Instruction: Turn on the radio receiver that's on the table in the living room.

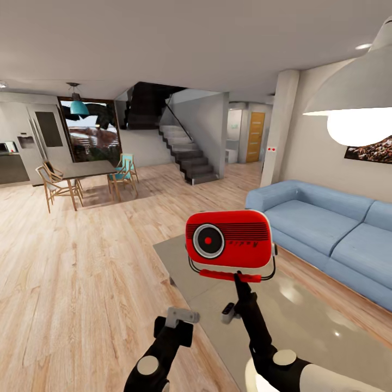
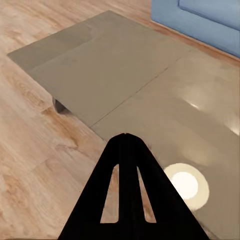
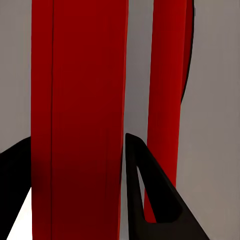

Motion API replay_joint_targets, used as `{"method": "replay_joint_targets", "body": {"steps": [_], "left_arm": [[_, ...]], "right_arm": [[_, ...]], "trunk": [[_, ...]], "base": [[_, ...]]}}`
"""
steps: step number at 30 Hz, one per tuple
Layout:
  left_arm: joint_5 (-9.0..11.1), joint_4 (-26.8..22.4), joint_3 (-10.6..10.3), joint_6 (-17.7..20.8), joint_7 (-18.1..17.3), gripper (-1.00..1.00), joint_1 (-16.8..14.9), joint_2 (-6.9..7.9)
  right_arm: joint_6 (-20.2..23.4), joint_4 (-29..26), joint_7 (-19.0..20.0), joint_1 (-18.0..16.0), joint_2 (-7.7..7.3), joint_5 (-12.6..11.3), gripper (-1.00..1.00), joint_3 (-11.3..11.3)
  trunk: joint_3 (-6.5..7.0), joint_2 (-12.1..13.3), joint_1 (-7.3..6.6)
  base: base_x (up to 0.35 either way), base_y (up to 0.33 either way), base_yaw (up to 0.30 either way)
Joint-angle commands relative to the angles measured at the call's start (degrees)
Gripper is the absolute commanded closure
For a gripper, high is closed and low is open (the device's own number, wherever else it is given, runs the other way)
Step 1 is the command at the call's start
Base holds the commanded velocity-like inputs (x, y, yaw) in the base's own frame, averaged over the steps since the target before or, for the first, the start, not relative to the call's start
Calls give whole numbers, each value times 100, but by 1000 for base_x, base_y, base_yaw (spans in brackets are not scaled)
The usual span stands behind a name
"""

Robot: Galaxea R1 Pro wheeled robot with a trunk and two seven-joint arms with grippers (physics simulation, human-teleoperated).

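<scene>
The right pincer (image 1: 238, 279) apparently grips the radio receiver (image 1: 228, 239) aloft above the tabletop (image 1: 305, 326); the left pincer (image 2: 126, 137) is clenched.

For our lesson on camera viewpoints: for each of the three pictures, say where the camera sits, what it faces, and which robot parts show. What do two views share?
Head view: from the robot's head, facing forward and down at the radio receiver, table and both arms.
Left wrist view: near the left gripper, facing the table and floor; its shut fingers show.
Right wrist view: near the right gripper, facing the red radio closely; its fingers show.
Shared: head and left wrist views both show the table and sofa.
</scene>
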Motion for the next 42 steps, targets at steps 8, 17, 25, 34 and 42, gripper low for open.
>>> {"method": "replay_joint_targets", "body": {"steps": [8, 17, 25, 34, 42], "left_arm": [[-180, 0, -579, -254, 1392, 100, 0, 0], [-643, 0, -901, -222, 2179, 100, -230, 0], [-668, 0, -1431, -227, 2228, 100, -655, 0], [-645, 0, -1561, 114, 2195, 100, -1263, 0], [-633, 0, -1760, 175, 2182, 100, -1530, 0]], "right_arm": [[-12, 98, -2, 0, 1, 9, 100, -6], [-13, 112, -2, 0, 6, 7, 100, -6], [-15, 120, -2, 0, 9, -1, 100, -6], [-21, 120, -2, 2, 9, -1, 100, -6], [-22, 120, -2, 1, 9, -1, 100, -6]], "trunk": [[1, -1, 0], [1, -1, 0], [1, -1, 0], [1, -1, 0], [1, -1, 0]], "base": [[0, 0, 0], [0, 0, 0], [0, 0, 0], [0, 0, 0], [0, 0, 0]]}}
